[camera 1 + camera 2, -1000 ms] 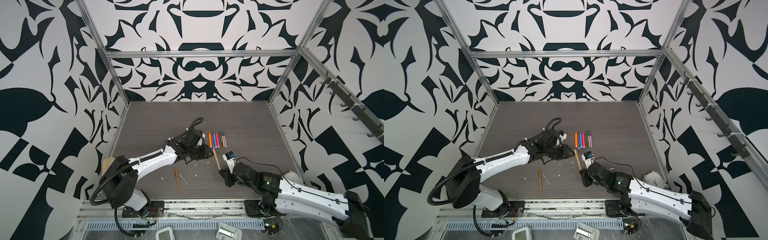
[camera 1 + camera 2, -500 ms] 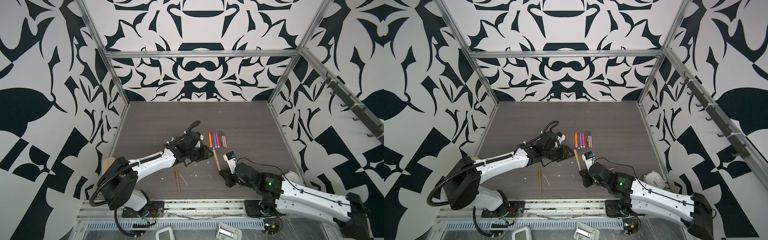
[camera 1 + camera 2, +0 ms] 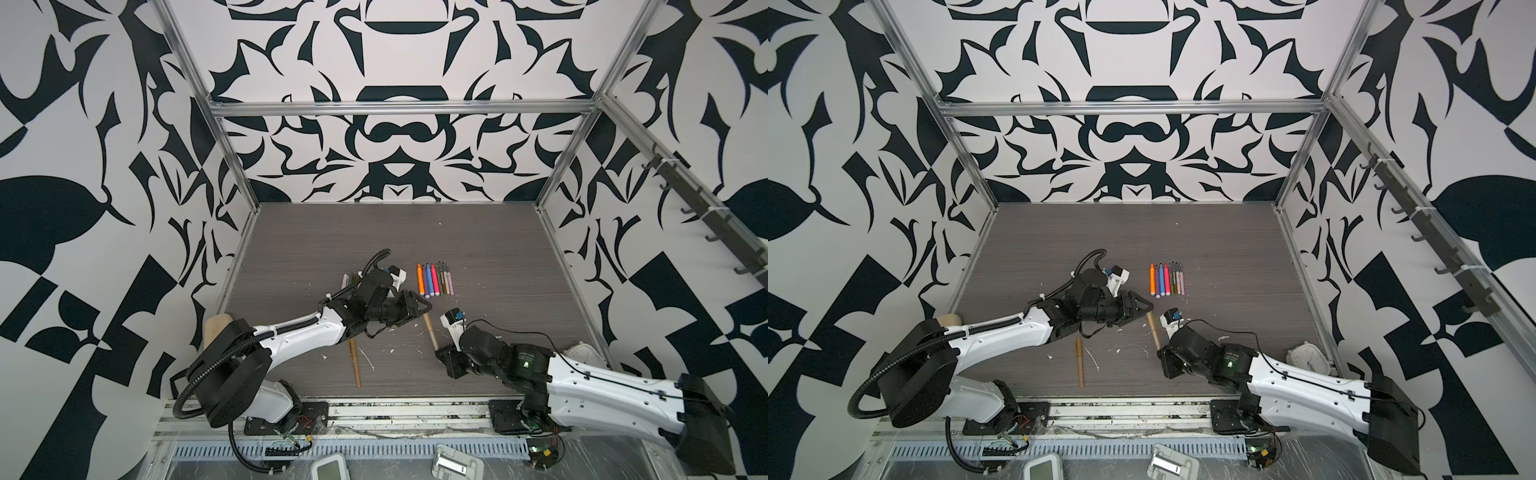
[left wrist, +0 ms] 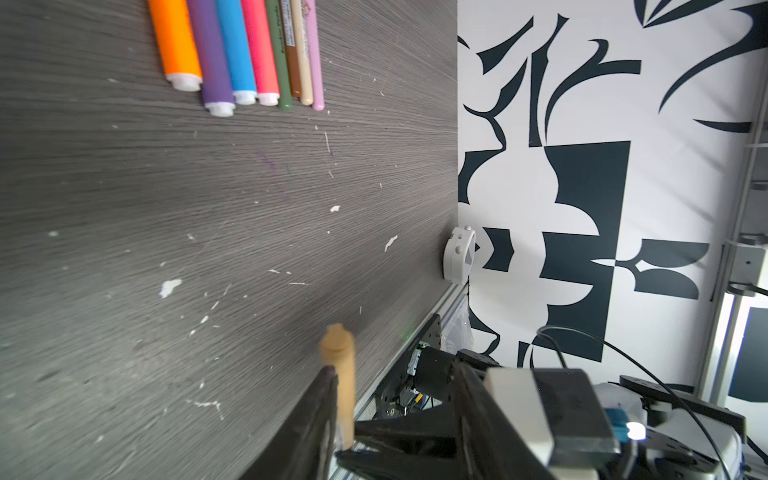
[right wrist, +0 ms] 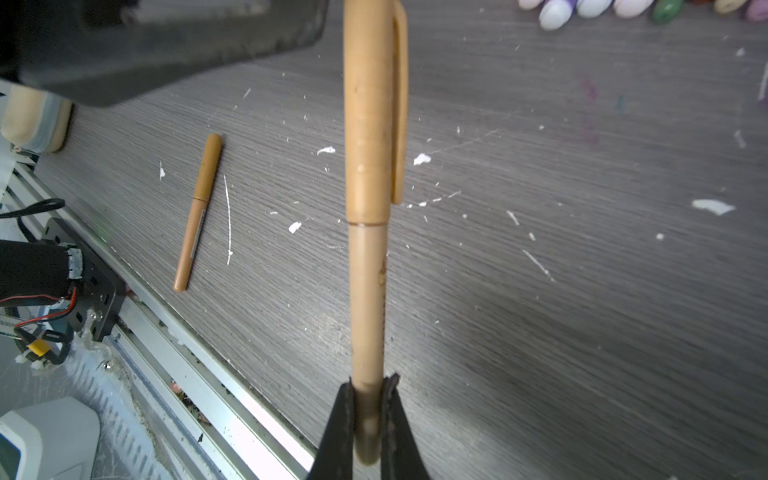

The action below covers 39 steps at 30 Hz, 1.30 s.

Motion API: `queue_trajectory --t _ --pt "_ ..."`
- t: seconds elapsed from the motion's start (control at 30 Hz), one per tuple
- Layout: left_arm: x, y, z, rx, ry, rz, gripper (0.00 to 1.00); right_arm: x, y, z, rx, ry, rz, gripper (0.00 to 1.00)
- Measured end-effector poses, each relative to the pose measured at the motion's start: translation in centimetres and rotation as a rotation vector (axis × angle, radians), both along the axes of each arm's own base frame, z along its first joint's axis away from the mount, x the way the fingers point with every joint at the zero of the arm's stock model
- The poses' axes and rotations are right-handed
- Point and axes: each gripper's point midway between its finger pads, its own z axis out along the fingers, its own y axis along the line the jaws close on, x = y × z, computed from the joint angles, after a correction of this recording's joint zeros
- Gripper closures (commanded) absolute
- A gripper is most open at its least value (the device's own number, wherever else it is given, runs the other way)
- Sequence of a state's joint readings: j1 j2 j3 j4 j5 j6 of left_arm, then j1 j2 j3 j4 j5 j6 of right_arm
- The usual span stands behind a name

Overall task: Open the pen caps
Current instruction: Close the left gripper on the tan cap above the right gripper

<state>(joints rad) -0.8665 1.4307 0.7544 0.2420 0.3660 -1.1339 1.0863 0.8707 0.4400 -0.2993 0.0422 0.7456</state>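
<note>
R gripper (image 5: 368,415) is clamped on the barrel end of a tan pen (image 5: 365,291), holding it off the table (image 3: 498,257) on the robot's side of the row of coloured pens (image 3: 433,279). Its cap (image 5: 370,124) points roughly toward that row. L gripper (image 4: 395,382) has its jaws apart, w/ the cap tip just beside one finger (image 4: 316,411), not pinched. Risks: an off-centre close would catch only the tip or clip (image 5: 400,104) & slip. An off-axis pull could drag the pen out of R's short grip. A second tan pen (image 3: 355,363) lies capped, further from the row.

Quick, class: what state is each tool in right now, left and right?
Left tool: open, jaws either side of the cap.
Right tool: closed on the tan pen.
</note>
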Motion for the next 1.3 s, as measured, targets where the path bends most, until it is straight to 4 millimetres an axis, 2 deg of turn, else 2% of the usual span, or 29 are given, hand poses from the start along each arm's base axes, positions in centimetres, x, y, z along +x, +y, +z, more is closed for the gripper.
queue_trajectory --t 0.27,0.37,0.6,0.93,1.17,1.3 --pt "-0.2 -0.2 -0.7 0.013 0.008 -0.015 0.53 -0.2 1.2 1.9 0.069 0.028 -0.001 1.0" --pt "-0.3 -0.3 -1.3 0.023 0.021 -0.022 0.53 -0.3 1.2 2.5 0.079 0.034 -0.001 1.0" --pt "-0.6 0.1 -1.2 0.045 0.012 -0.028 0.52 -0.1 1.1 3.7 0.066 0.03 -0.007 1.0" --pt "-0.6 1.5 3.3 0.044 -0.074 -0.012 0.51 2.1 0.6 2.9 -0.031 -0.072 -0.029 1.0" --pt "0.4 4.0 1.7 0.144 -0.091 0.057 0.47 3.0 1.0 4.0 0.01 -0.139 -0.019 1.0" --pt "0.8 4.2 1.1 0.156 -0.08 0.067 0.47 2.9 1.4 4.4 0.055 -0.151 -0.007 1.0"
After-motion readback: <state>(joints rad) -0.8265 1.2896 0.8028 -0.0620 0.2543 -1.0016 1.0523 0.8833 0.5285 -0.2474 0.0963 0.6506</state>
